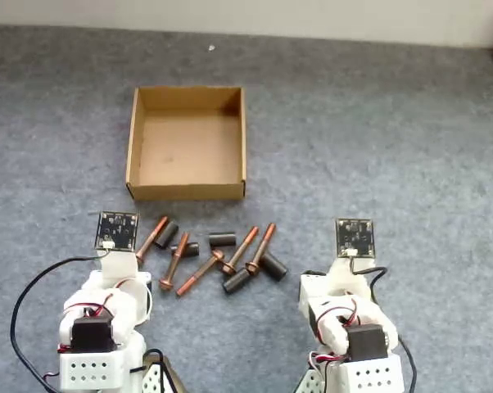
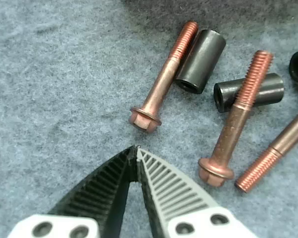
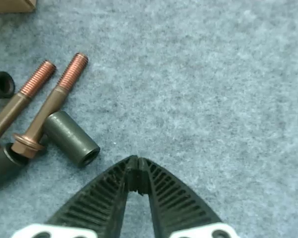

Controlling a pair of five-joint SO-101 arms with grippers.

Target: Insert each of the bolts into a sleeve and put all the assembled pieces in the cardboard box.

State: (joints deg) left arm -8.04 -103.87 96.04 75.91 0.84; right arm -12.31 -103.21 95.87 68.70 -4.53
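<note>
Five bolts: copper-coloured threaded metal bolts [image 1: 200, 273] lay scattered on the grey carpeted table [image 1: 410, 147] between the two arms.
Five sleeves: short black cylindrical metal sleeves [image 1: 222, 239] lay mixed among them, one with a bolt's shank resting across it.
Box: the open brown cardboard box [image 1: 187, 191] sat just beyond the pile, apart from both arms.
Left gripper [image 2: 135, 151]: fingers pressed together on nothing, tips just beside the flanged head of the nearest bolt [image 2: 161, 82].
Right gripper [image 3: 137, 161]: fingers together, holding nothing, over carpet near an end sleeve [image 3: 70, 136] lying just beside a bolt head.
</note>
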